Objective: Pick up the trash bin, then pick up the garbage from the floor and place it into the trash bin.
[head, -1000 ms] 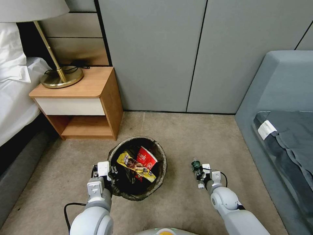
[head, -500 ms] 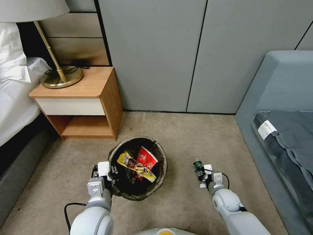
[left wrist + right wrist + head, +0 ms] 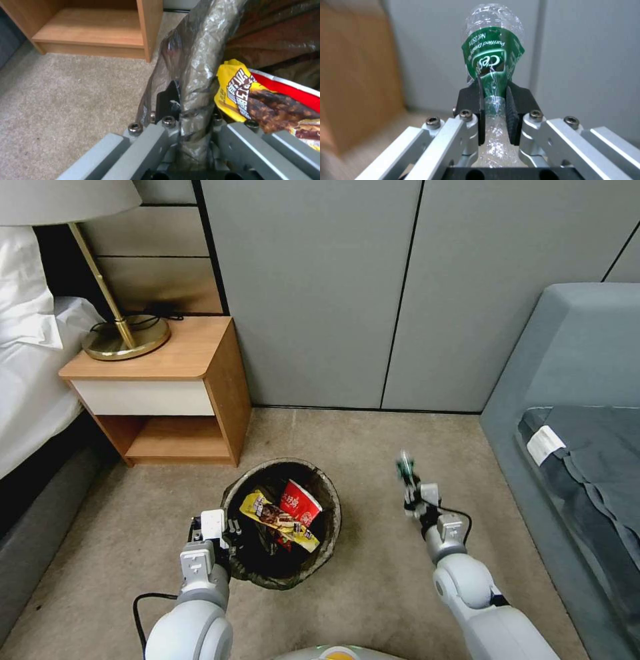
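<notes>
Two tools: you have both loaded
Left tool [image 3: 191, 117]: pinching the bagged rim of the trash bin [image 3: 330, 500], on its near-left side
Trash bin: on the carpet, just in front of the nightstand [image 3: 167, 387]; yellow wrapper [image 3: 277, 519] and red cup [image 3: 300, 502] lie inside
Right tool [image 3: 495, 110]: pressed onto the crushed bottle [image 3: 493, 57], raised above the carpet, right of the bin

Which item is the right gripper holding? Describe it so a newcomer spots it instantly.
Start at the trash bin on the carpet in front of the wooden nightstand. On its sofa side, the right gripper is shut on a crushed clear plastic bottle. Its green label sets it apart from the red and yellow wrappers in the bin.
</notes>
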Controlling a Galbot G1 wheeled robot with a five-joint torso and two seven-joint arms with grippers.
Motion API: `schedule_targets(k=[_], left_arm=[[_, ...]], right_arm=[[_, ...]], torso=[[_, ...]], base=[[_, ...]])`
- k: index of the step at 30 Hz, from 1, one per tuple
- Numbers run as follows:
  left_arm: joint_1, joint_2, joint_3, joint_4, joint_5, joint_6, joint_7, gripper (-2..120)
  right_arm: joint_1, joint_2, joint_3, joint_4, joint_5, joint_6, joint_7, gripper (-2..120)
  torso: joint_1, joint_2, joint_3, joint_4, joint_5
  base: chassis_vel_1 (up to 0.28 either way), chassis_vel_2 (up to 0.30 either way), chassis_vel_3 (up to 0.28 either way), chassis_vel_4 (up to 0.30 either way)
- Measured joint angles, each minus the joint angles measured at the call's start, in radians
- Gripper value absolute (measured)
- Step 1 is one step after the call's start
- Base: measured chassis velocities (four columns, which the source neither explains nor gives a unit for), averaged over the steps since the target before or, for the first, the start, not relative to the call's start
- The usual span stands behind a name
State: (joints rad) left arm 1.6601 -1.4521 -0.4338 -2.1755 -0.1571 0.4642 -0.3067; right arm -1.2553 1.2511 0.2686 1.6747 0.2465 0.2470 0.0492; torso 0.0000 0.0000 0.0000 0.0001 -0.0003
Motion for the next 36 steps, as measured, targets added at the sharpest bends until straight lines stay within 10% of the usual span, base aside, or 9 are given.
schedule_targets(k=[12, 36], left_arm=[[0.006, 0.002, 0.013, 0.009, 0.006, 0.000, 0.000, 0], [0.018, -0.006, 0.028, -0.011, 0.017, -0.001, 0.001, 0]], right_arm=[[-0.106, -0.050, -0.154, 0.316, -0.003, 0.214, -0.299, 10], [-0.081, -0.008, -0.303, 0.080, -0.062, 0.237, -0.314, 10]], torso=[[0.000, 0.000, 0.000, -0.0001, 0.0002], [0.000, 0.000, 0.000, -0.0001, 0.0003]], base=[[0.000, 0.000, 0.000, 0.000], [0.000, 0.000, 0.000, 0.000]])
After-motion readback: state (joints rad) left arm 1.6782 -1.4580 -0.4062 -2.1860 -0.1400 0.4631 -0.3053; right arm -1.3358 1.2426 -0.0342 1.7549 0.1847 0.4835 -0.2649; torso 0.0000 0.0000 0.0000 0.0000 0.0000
